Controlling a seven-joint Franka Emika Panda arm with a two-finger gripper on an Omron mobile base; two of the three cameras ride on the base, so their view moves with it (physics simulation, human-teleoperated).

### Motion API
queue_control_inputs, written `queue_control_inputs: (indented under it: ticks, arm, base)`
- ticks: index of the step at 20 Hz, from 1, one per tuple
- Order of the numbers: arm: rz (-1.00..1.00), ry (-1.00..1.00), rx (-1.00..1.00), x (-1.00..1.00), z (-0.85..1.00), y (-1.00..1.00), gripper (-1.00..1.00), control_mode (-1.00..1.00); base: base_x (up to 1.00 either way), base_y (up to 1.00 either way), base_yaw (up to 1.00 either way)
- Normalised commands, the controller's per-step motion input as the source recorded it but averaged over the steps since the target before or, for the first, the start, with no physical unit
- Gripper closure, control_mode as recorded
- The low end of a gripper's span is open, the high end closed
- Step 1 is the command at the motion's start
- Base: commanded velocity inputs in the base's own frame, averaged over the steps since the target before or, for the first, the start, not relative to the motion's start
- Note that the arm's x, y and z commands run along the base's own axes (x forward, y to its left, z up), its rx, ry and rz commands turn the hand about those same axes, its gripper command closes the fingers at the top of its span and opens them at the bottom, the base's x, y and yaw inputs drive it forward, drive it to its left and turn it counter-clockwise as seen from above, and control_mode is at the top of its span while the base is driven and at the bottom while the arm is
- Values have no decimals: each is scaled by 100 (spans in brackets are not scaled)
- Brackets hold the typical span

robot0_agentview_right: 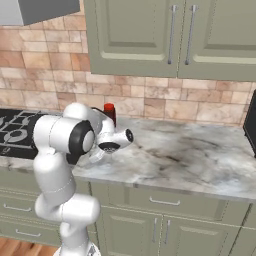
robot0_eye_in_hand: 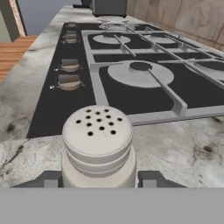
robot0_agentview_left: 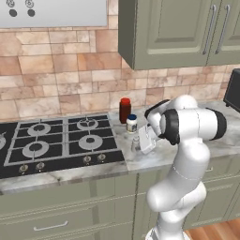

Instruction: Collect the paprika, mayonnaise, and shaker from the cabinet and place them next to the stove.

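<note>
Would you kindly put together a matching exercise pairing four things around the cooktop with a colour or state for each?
Things:
1. paprika
2. mayonnaise
3. shaker
4. cabinet

Descriptions:
A. doors shut, silver bar handles
B. holed top, standing on the counter between the finger tips
C. dark red bottle, red cap, by the backsplash
D. white jar, dark blue lid

Pairs: 1-C, 2-D, 3-B, 4-A

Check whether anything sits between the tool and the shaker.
Nothing visible does. In the hand view the shaker stands on the counter right between the tool's fingers, beside the stove.
</note>
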Motion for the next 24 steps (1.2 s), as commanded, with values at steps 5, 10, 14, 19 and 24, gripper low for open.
queue_control_inputs:
  ticks: [5, 10, 14, 19, 24]
  arm:
    - [0, -5, 3, -21, 3, -8, -100, -100]
    - [0, -4, 4, -23, 27, -8, -100, -100]
    - [0, -5, 1, -18, 50, -5, -100, -100]
    - [0, -7, 0, -26, 58, 0, -100, -100]
    - [0, -4, 0, -51, 65, 0, -100, -100]
  base:
    - [0, 0, 0]
    - [0, 0, 0]
    - [0, 0, 0]
    - [0, 0, 0]
    - [0, 0, 0]
